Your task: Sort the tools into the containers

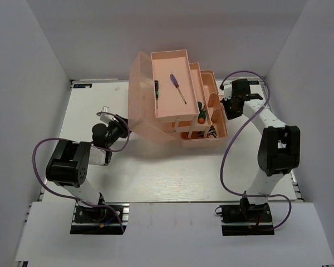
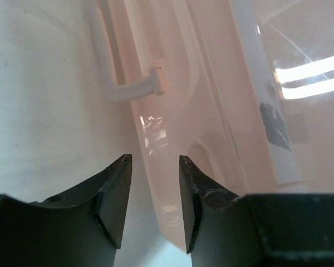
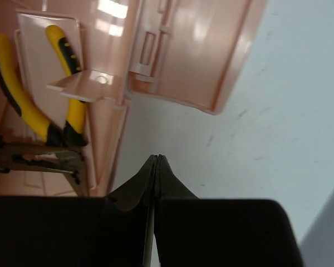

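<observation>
Robotics lab test cell, white worktop (image 1: 172, 172) boxed in by plain white walls (image 1: 22, 83) at 9, 12 and 3 o'clock, left arm (image 1: 69, 164) and right arm (image 1: 278, 150) bolted to black base plates (image 1: 97, 214) at 6 o'clock, purple cables (image 1: 222, 167) looping loose, pink toolbox (image 1: 142, 119) open toward 12 o'clock.

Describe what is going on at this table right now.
Two robot arms are closing a pink toolbox. Neither gripper holds a tool. The left gripper stands open at the edge of the lid. The right gripper is shut and empty over the table beside the box. A green screwdriver and a blue screwdriver lie in the top tray; yellow pliers lie lower down.
</observation>
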Robot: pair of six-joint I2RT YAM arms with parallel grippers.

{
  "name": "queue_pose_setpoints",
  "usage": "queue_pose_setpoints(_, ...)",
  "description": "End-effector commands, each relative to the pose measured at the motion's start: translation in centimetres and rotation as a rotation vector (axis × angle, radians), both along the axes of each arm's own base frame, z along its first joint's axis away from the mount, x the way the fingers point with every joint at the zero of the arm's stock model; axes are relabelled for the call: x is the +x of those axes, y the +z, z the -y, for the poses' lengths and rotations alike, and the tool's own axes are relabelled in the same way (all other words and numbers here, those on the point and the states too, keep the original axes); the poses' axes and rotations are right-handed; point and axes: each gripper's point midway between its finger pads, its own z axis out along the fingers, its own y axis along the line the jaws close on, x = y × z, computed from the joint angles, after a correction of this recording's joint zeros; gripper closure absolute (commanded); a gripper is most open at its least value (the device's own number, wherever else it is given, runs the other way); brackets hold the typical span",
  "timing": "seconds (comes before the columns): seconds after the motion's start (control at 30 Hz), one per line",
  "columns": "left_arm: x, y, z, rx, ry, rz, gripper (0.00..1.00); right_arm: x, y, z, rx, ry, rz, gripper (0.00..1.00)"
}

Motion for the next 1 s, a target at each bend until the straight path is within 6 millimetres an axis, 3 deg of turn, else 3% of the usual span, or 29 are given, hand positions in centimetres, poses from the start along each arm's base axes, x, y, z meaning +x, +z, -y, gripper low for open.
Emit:
queue_pose_setpoints(0.0,0.7,4.6,1.2,-0.009,-0.078,0.145,0.5,-0.4,0.4,-3.3,0.233,0.032,-0.082,1.0)
queue_pose_setpoints(0.33,1.1,8.8,5.1,-0.033,-0.349,0.307,0.5,-0.9,0.6,-5.0,0.429,0.04,-0.118,1.0)
queue_pose_setpoints(0.37,1.0,10.1,5.7,-0.039,-0.372,0.347,0.5,-0.9,0.5,-4.8,0.438,0.034,-0.124,1.0)
queue_pose_setpoints(0.57,0.7,12.3,6.8,-0.032,-0.469,0.416,0.5,-0.8,0.8,-5.0,0.492,0.032,-0.128,1.0)
queue_pose_setpoints(0.63,0.1,12.0,8.1,-0.034,-0.549,0.407,0.5,-0.8,0.8,-5.1,0.503,0.028,-0.131,1.0)
queue_pose_setpoints(0.67,0.3,12.7,8.4,-0.04,-0.574,0.418,0.5,-0.8,0.7,-5.0,0.507,0.027,-0.133,1.0)
queue_pose_setpoints(0.73,-0.3,11.6,9.8,-0.051,-0.665,0.39,0.5,-0.8,0.7,-5.1,0.514,0.024,-0.133,1.0)
queue_pose_setpoints(0.97,-1.5,11.5,13.1,-0.105,-0.845,0.387,0.5,-0.9,0.7,-4.2,0.533,-0.002,-0.13,1.0)
